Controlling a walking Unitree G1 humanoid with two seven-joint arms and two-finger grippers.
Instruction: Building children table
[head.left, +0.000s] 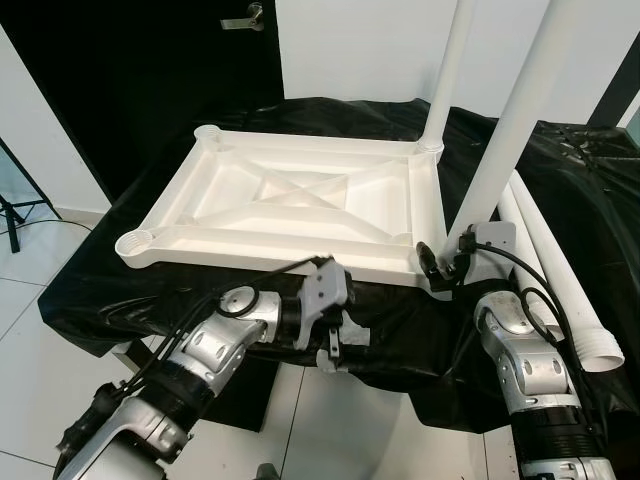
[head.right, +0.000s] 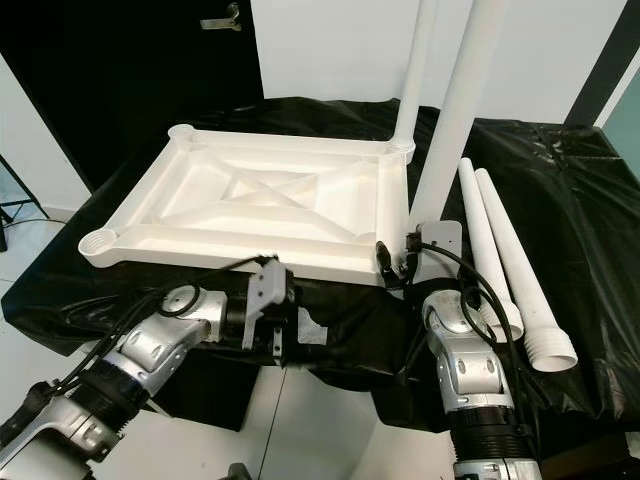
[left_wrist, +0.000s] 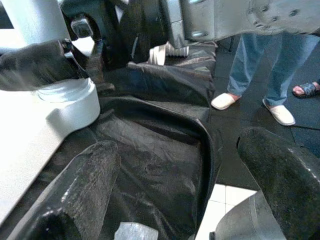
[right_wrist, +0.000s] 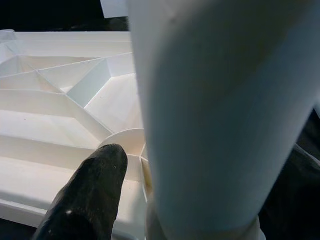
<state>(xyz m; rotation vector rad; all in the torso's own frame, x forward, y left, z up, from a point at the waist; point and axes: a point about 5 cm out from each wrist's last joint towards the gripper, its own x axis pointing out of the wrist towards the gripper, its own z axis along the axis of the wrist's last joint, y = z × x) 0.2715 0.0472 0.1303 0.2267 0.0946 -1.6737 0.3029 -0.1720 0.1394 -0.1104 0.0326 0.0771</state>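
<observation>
On the black-draped counter (head.left: 120, 290): inverted white tabletop (head.left: 290, 200), left corner sockets empty. Left gripper (head.left: 332, 335), front edge, released, holding nothing. Right gripper (head.left: 447, 262) grasping leg (head.left: 510, 120) at near-right socket; far-right leg (head.left: 448, 75) fitted. Two spare legs (head.right: 510, 260) at right edge. Roughly half assembled. No legible markings.

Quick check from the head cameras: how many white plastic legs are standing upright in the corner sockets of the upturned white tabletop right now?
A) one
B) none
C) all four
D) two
D: one white leg stands in the far right socket and a second in the near right socket by the right gripper, while the two left sockets of the upturned white tabletop are open.
</observation>
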